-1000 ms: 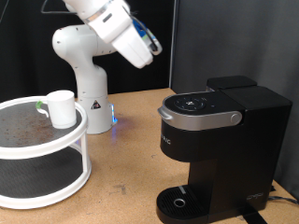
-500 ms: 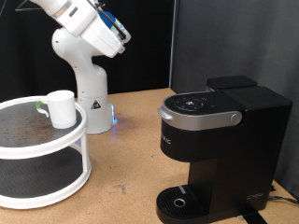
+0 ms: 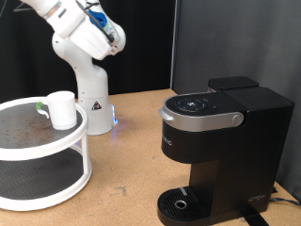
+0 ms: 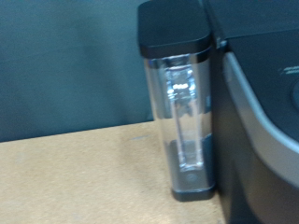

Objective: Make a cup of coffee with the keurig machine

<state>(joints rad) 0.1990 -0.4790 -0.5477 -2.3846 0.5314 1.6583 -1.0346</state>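
Note:
The white cup [image 3: 61, 109] stands upright on the top shelf of a round white two-tier rack [image 3: 42, 151] at the exterior view's left. The black keurig machine [image 3: 221, 141] stands at the right with its silver-grey lid down and its drip base [image 3: 183, 203] bare. My gripper [image 3: 109, 34] is high at the top left, above and to the right of the cup and far from the machine; its fingers cannot be made out and nothing shows in it. The wrist view shows the machine's body [image 4: 266, 121] and its clear water tank [image 4: 182, 112], with no fingers in sight.
The arm's white base [image 3: 87, 94] with a blue light stands behind the rack. A bit of something green [image 3: 40, 106] shows beside the cup. A cable [image 3: 273, 193] leaves the machine at the right. Brown tabletop [image 3: 132, 151] lies between rack and machine.
The arm's hand has swung up and towards the exterior view's left, away from the keurig machine. The cup and the machine have not moved.

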